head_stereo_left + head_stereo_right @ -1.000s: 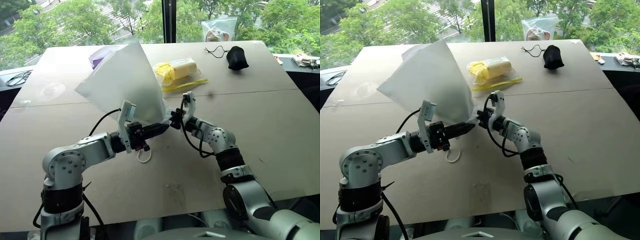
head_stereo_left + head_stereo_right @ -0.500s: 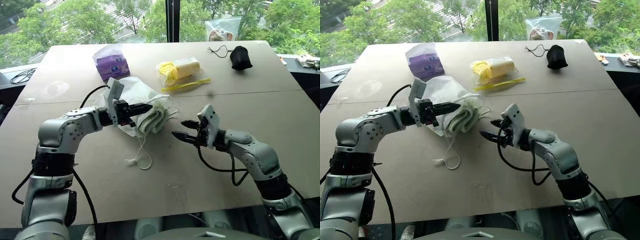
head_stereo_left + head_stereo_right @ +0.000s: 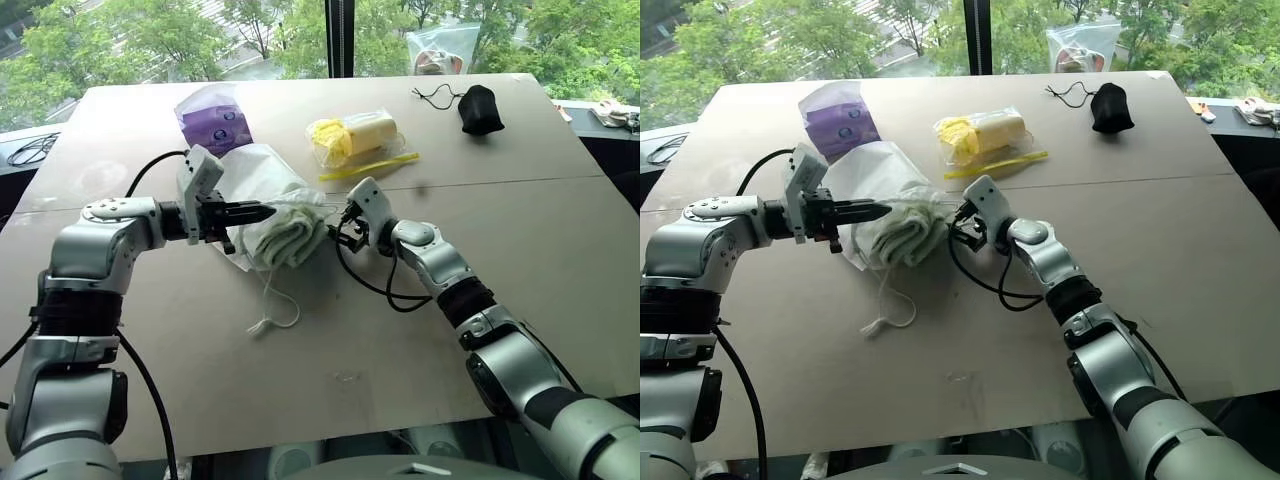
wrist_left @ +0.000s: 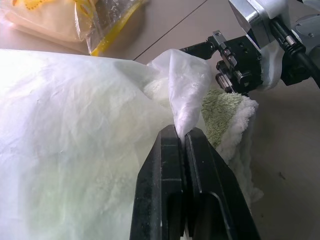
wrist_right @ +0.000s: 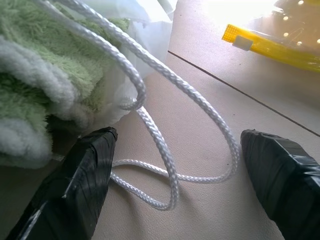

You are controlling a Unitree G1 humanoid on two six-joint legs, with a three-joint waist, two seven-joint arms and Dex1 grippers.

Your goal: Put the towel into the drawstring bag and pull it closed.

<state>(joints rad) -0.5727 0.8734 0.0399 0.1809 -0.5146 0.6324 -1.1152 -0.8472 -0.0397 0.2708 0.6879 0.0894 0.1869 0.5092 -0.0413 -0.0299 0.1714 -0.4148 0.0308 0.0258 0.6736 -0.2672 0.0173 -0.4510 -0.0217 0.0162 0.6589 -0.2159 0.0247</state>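
Meanwhile the left gripper (image 4: 182,137) pinches the rim of the drawstring bag (image 3: 262,178) lying on the table (image 3: 520,240), the towel (image 3: 290,237) poking from its mouth, while the right gripper (image 5: 175,165) spreads its fingers (image 5: 82,170) wide around the white cord (image 5: 165,150).

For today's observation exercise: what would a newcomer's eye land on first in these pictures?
Probably the white bag at mid-table with the green towel bulging from its mouth. The left gripper pinches the bag's rim, while the right gripper stands open at the towel's end, a loop of white cord lying between its fingers. Behind sit a yellow packet and a black pouch.
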